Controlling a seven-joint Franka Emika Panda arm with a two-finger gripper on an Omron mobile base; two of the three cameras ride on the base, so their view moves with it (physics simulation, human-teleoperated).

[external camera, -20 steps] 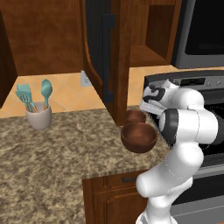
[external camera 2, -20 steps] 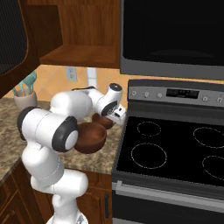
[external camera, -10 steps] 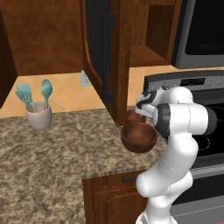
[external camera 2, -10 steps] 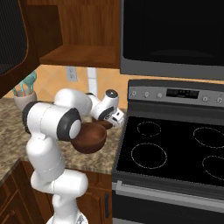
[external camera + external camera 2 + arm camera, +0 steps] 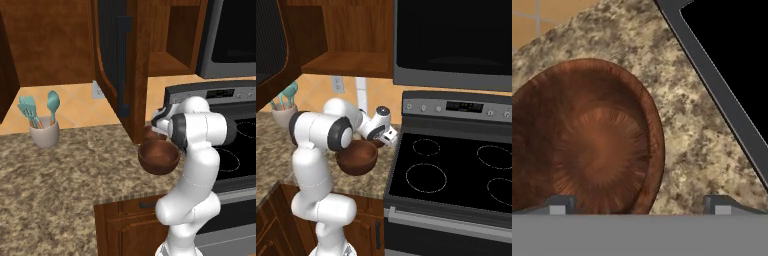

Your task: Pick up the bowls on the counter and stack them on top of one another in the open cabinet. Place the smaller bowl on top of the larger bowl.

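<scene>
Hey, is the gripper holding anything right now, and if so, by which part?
Nothing is held. The gripper is open above the smaller bowl, its fingertips spread with one over the bowl's rim and the other over the counter.

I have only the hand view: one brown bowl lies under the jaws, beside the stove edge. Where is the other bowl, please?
Observer: The larger bowl sits on the counter right beside the smaller bowl that you see, nearer the counter's front edge.
Operator: And is the cabinet ready to receive them?
Observer: Yes. The door of the open cabinet stands swung out above the bowls, and its wooden shelf shows.
Operator: Is anything else on the counter?
Observer: A white cup of teal utensils stands far from the bowls, near the wall.
</scene>
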